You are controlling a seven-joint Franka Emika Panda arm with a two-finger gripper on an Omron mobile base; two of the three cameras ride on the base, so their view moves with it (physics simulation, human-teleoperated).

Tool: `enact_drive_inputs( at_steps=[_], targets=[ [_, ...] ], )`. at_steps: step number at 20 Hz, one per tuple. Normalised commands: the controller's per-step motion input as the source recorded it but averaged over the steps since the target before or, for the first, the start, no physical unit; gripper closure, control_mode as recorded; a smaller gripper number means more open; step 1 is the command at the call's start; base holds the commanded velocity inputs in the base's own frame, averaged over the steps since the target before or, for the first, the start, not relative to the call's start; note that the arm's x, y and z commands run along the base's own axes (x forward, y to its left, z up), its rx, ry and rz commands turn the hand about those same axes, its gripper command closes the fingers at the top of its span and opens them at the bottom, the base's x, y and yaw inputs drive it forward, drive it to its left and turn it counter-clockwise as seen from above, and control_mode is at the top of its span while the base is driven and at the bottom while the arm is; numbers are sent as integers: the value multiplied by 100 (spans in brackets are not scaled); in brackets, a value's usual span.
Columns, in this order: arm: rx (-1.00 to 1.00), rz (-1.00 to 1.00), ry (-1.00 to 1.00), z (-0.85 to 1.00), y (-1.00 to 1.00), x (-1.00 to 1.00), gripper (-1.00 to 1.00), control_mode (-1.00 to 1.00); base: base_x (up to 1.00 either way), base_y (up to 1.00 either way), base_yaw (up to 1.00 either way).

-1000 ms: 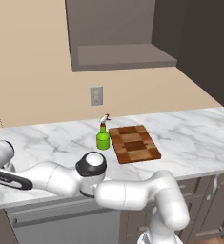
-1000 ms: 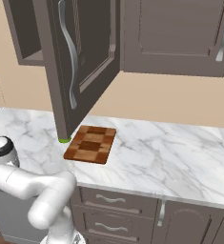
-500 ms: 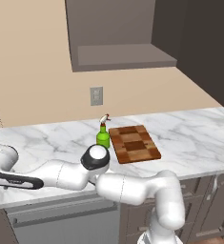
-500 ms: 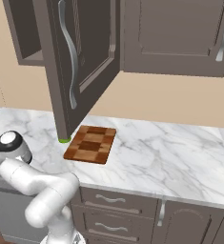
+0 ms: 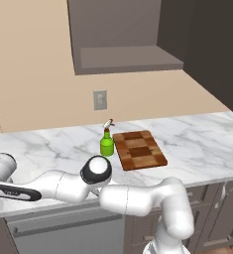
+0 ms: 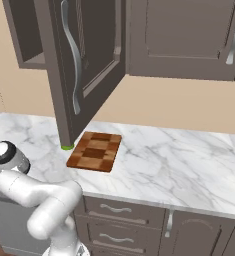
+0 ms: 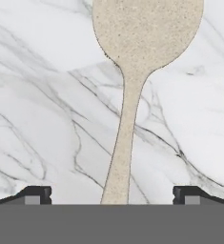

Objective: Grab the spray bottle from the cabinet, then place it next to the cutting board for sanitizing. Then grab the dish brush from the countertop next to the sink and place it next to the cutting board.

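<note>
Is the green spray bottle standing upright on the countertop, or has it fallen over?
Upright. In the left base view the spray bottle stands on its base on the countertop, nozzle on top, just left of the cutting board.

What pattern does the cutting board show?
The cutting board shows a checkered pattern of light and dark brown blocks, clearest in the left base view.

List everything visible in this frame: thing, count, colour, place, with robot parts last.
spray bottle: one, green, upright on the countertop beside the board's left edge in the left base view
cutting board: one, brown checkered, flat on the countertop
dish brush: one, pale cream, flat on the marble, handle running between the fingertips
countertop: one, white marble, grey veins
cabinet: one, dark grey-brown, above the counter, door open
wall outlet: one, grey, on the beige wall
drawers: dark, under the counter
gripper: one, dark fingertips wide apart, astride the brush handle
</note>
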Motion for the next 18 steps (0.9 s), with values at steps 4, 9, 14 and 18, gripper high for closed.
enact_drive_inputs(
  at_steps=[4, 9, 14, 18],
  targets=[
    [-9, -2, 6, -44, 54, 29, -100, -100, 0, 0, 0],
    [-6, 0, 15, -63, 47, 29, 100, -100, 0, 0, 0],
    [-8, 0, 15, -58, 32, 6, 100, -100, 0, 0, 0],
    [-20, 0, 26, -68, 14, -1, 100, -100, 0, 0, 0]
  ],
)
